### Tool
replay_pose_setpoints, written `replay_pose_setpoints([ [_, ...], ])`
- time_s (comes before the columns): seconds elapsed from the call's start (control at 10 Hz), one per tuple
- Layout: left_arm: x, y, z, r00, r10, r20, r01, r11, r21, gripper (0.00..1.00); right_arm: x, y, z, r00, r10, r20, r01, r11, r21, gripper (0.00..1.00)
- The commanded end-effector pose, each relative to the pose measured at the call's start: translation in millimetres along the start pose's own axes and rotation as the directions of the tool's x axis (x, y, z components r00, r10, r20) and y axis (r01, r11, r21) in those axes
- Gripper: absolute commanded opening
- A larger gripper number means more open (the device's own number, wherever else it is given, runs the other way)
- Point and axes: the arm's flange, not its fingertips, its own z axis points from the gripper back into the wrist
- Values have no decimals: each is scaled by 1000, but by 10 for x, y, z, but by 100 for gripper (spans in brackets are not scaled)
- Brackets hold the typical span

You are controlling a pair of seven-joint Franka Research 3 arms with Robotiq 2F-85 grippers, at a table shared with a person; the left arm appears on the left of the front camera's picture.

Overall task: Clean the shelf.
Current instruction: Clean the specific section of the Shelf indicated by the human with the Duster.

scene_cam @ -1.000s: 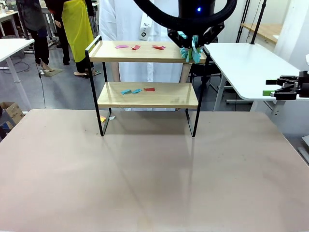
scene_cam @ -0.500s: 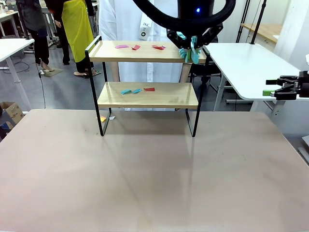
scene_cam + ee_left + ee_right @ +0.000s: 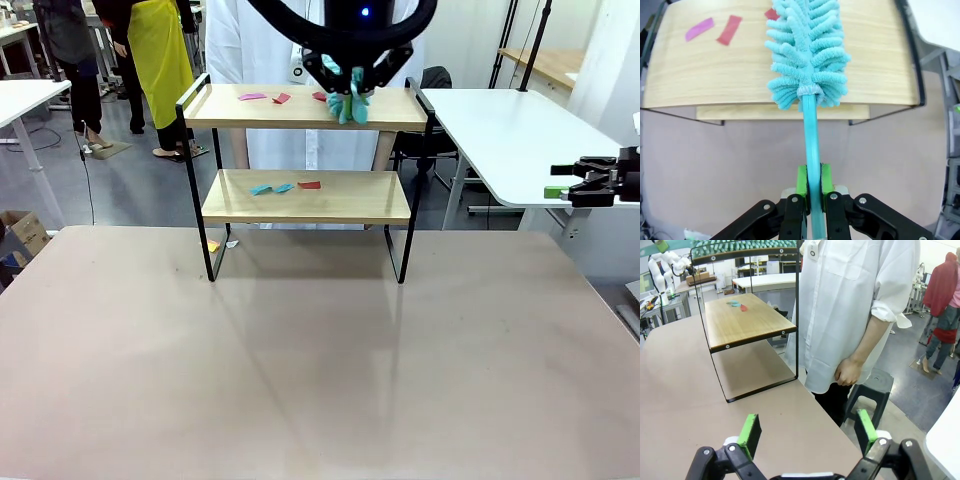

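The shelf (image 3: 300, 110) stands at the far middle of the table, with two wooden boards in a black frame. My left gripper (image 3: 350, 72) hovers in front of its top board, shut on the handle of a teal duster (image 3: 347, 106). In the left wrist view the duster's fluffy head (image 3: 807, 55) lies on the top board (image 3: 880, 65) next to pink (image 3: 699, 29) and red (image 3: 729, 30) paper scraps. The lower board (image 3: 340, 200) holds blue (image 3: 262, 188) and red (image 3: 309, 185) scraps. My right gripper (image 3: 568, 182) hangs open off the table's right side, and its own view looks at the shelf's end (image 3: 745, 322).
A person in a white shirt (image 3: 855, 305) stands close behind the shelf, next to a stool (image 3: 870, 385). A white side table (image 3: 510, 140) sits at the right. A small yellow scrap (image 3: 213, 246) lies on the table under the shelf.
My left gripper has carried the duster leftward along the top board, from its right end toward the middle. The right arm has stayed still.
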Motion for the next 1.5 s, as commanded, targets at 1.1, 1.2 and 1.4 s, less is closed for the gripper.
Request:
replay_pose_setpoints([
  [1.1, 24, 1416, -90, 991, 130, 15, -122, 882, 456, 13, 37, -3, -2, 1000, -1, -9, 1, 1000, -1, 100],
  [1.2, -41, 1503, -70, 992, 122, 33, -124, 879, 459, 13, 37, -3, -2, 1000, -1, -9, 1, 1000, -1, 100],
  [1.4, -169, 1610, 94, 983, 116, 143, -163, 909, 384, 13, 37, -3, -2, 1000, -1, -9, 1, 1000, -1, 100],
])
